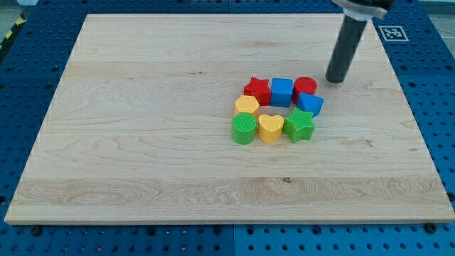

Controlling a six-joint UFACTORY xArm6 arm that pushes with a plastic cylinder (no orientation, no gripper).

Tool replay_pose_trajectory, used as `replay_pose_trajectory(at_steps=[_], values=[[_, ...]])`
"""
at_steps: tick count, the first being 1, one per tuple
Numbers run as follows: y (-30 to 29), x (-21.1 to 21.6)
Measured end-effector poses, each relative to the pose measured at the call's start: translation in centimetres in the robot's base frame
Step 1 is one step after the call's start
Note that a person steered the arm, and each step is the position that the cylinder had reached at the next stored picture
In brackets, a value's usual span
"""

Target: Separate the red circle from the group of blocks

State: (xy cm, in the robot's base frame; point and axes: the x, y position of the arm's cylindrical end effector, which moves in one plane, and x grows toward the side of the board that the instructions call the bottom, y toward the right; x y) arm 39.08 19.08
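Note:
The red circle (305,86) sits at the upper right of a tight cluster of blocks near the board's middle. It touches a blue cube (282,92) on its left and a blue block (311,104) below it. A red star (257,90) is at the cluster's upper left. Below lie a yellow block (246,106), a green cylinder (243,129), a yellow heart (270,128) and a green star (299,125). My tip (335,80) rests on the board just right of the red circle, a small gap apart.
The wooden board (142,142) lies on a blue pegboard table (441,107). A fiducial marker (392,32) is off the board at the view's top right.

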Motion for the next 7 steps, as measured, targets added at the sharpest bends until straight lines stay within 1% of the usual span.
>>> replay_pose_trajectory(at_steps=[1, 2, 5, 6, 7], values=[[-0.4, 3.1], [-1.6, 3.8], [-3.7, 3.8], [-5.8, 3.8], [-5.8, 3.7]])
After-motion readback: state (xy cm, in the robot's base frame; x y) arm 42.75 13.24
